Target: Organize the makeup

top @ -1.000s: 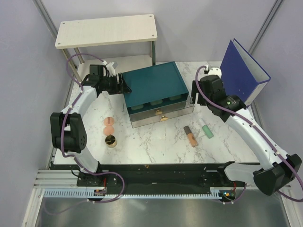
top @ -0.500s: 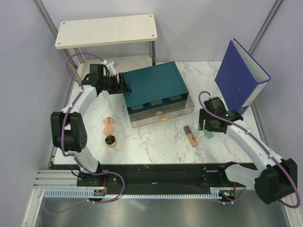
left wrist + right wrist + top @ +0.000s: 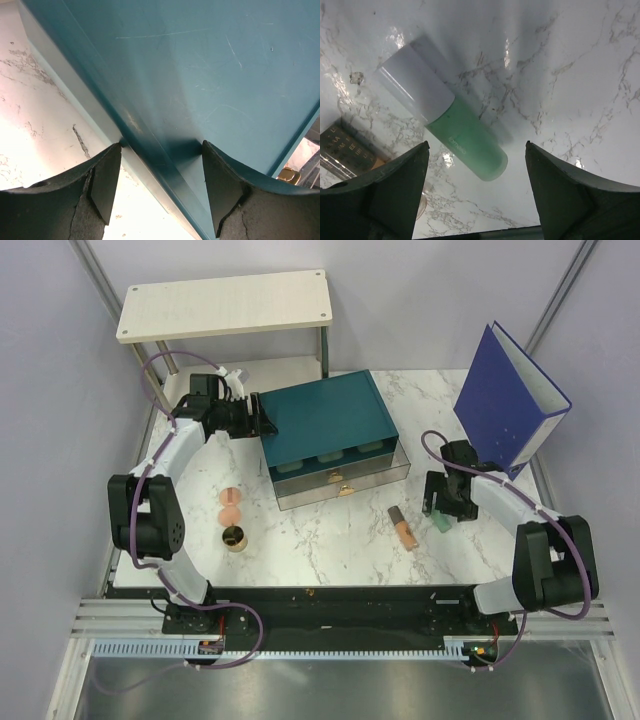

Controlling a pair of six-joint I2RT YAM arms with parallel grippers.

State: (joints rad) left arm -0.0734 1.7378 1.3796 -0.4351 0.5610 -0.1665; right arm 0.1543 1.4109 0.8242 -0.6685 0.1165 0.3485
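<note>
Hanging wide open and empty just above the tube (image 3: 455, 137), the right tool (image 3: 476, 146) frames it lying flat on the bench (image 3: 580, 75), long axis roughly near-to-far, white cap toward the box (image 3: 325, 420)

Left arm (image 3: 172, 452) and right arm (image 3: 505, 502) are showing white links, black joints, purple cables (image 3: 143, 375); right gripper (image 3: 477, 145) is showing dark-grey fingers (image 3: 385, 200).

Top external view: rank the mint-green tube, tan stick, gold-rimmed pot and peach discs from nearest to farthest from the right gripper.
Measured from the right gripper:
1. mint-green tube, directly under it, at the right.
2. tan stick, just to its left.
3. gold-rimmed pot and peach discs, far to the left; these two are too close to call.
</note>
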